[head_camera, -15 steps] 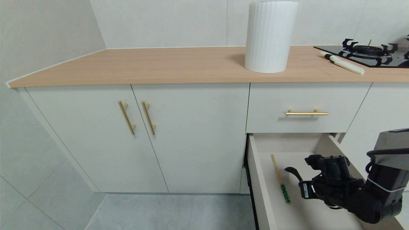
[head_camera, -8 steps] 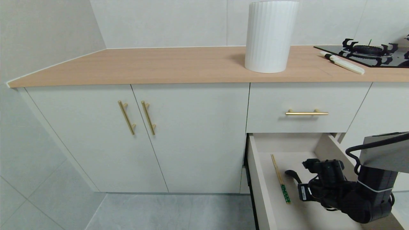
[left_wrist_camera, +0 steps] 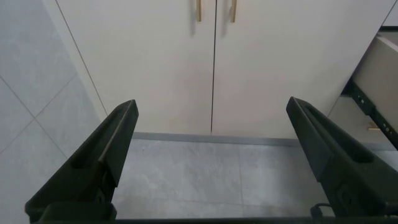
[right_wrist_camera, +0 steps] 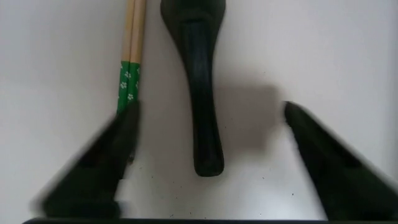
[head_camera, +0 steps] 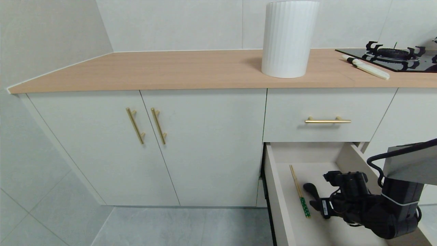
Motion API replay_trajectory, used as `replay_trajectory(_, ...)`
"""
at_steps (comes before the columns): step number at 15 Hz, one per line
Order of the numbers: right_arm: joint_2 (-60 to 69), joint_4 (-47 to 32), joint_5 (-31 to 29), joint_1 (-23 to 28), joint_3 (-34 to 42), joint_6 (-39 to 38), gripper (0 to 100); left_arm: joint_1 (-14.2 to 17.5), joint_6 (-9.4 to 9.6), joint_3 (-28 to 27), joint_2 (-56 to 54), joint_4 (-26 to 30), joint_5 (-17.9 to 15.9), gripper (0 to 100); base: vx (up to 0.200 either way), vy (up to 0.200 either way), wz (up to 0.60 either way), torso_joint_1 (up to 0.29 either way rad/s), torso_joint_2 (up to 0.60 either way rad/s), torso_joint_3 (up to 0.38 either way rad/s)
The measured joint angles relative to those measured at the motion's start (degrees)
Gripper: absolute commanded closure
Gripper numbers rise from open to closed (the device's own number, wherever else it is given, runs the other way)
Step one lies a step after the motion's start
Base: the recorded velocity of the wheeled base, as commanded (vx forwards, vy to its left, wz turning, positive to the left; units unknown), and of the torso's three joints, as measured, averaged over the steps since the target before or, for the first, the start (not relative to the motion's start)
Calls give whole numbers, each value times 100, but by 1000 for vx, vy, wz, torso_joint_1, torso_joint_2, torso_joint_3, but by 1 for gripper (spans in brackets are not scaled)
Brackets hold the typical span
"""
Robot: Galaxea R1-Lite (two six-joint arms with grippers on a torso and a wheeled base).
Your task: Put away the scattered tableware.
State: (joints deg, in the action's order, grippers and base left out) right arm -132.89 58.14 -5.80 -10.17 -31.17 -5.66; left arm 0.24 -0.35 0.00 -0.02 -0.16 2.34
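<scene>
We see the chopsticks (head_camera: pixel 299 194) and the black spoon (head_camera: pixel 312 193) lying side by side on the floor of the open drawer (head_camera: pixel 273 191), so two pieces are put away. Our right claw (right_wrist_camera: pixel 211 112) hangs just above the spoon, spread apart and gripping nothing. Our left claw (left_wrist_camera: pixel 211 106), also apart and empty, faces the cupboard doors (left_wrist_camera: pixel 249 62). A knife (head_camera: pixel 367 67) lies on the table (head_camera: pixel 170 68) by the stove (head_camera: pixel 392 56). We judge that it is left to stow, and then the drawer needs shutting.

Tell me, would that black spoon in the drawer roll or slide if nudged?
The spoon looks thin and rigid, so probably light and stiff. It lies flat on the smooth drawer floor, so a nudge would likely slide it, not roll it. The chopsticks beside it seem likelier to roll.
</scene>
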Motion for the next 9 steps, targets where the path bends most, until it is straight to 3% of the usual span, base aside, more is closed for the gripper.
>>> replay_trajectory(5,560,-156,-40,0,160,-13,0,0,-5,0,0,2,1,0,0,0,0,0,0,0)
replay_trajectory(9,1947,-1813,-38,-41,144,-39,0,0,-2,0,0,0,1,0,0,0,0,0,0,0)
